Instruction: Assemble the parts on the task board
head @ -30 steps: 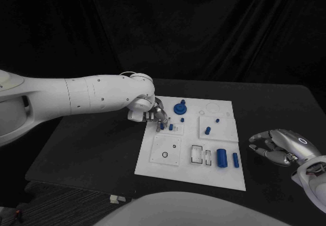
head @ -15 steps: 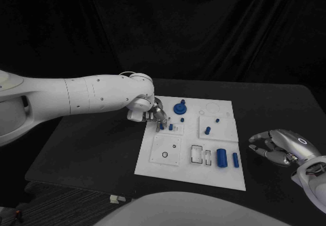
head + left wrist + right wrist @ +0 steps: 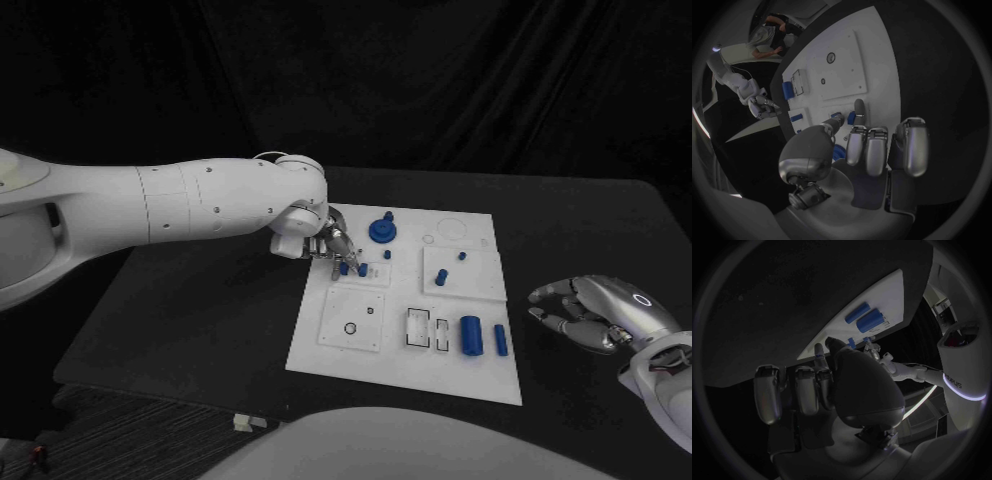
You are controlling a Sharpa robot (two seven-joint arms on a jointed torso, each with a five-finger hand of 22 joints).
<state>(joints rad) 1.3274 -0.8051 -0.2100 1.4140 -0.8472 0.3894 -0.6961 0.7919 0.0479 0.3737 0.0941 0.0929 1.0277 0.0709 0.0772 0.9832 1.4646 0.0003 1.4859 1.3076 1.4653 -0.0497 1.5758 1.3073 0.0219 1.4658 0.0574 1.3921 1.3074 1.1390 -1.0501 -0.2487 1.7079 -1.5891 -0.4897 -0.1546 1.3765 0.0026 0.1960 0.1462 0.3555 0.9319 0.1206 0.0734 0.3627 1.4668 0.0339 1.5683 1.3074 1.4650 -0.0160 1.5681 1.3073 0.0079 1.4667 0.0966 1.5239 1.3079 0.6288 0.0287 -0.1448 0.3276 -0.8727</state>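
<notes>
While the left arm reaches in from nine o'clock, its left hand (image 3: 320, 242) hovers over the upper-left corner of the task board (image 3: 361, 355), fingertips on either side of a small blue peg (image 3: 343, 267) standing in its white block. Toward twelve o'clock on the white plate stands a blue round knob (image 3: 382, 231), with two small blue pieces (image 3: 443, 275) near its centre. Nearer five o'clock lie a thick blue cylinder (image 3: 470, 335) and a slimmer blue pin (image 3: 500, 340), side by side. Off the board at four o'clock, the right hand (image 3: 594, 312) hovers over the black desk (image 3: 202, 310), fingers curled in, holding nothing.
</notes>
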